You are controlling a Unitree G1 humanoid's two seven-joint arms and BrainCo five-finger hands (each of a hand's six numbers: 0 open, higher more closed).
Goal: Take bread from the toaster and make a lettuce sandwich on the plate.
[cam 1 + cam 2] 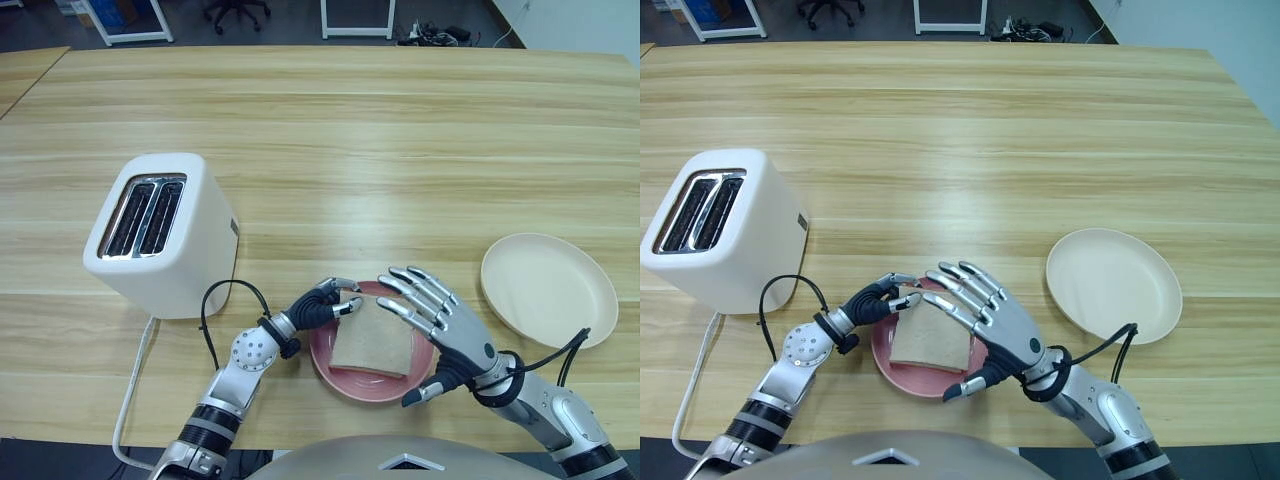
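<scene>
A slice of bread (370, 342) lies flat on the pink plate (365, 388) near the table's front edge. My left hand (318, 305) sits at the plate's left rim, its fingertips curled and pinching the slice's upper left corner. Over the plate's right side my right hand (432, 315) is held open, fingers spread and pointing away from me, with nothing in it. The white toaster (160, 235) stands to the left, and both of its slots look dark.
An empty cream plate (548, 288) lies at the right. The toaster's white cord (135, 385) runs off the front edge beside my left arm. The wooden table (350, 150) stretches wide behind the plates.
</scene>
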